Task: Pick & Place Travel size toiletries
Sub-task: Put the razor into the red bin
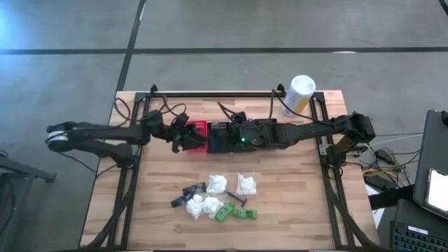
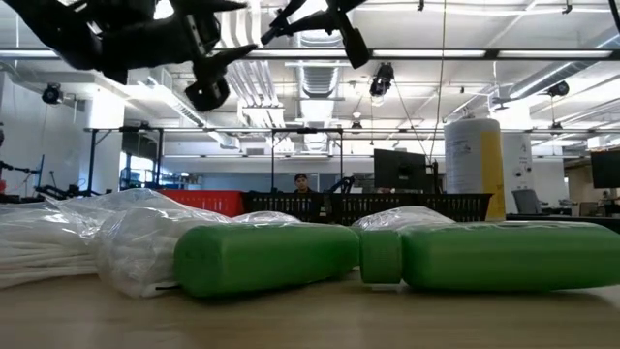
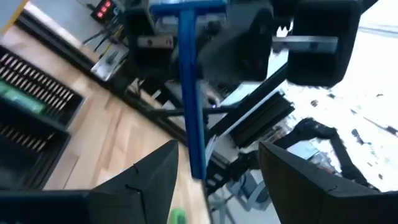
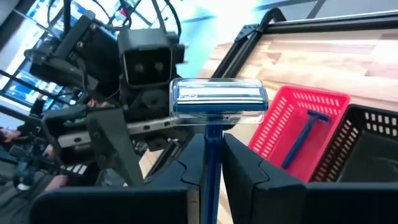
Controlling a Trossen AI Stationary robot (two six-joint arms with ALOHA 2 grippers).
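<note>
A blue razor (image 4: 214, 109) stands upright, its handle clamped between the right gripper's (image 4: 208, 165) closed fingers, above the black basket next to the red one (image 4: 292, 127), where another blue razor (image 4: 305, 134) lies. The left gripper (image 3: 214, 165), fingers spread open and empty, faces it over the red basket.

No text, label, brand or number can be read in any view. The white-and-yellow canister (image 2: 474, 155) at the table's back edge bears a yellow band with small dark print, too fine to make out. In the left wrist view a small red lit display (image 3: 103, 9) shows on equipment beyond the table, its characters blurred past reading.
</note>
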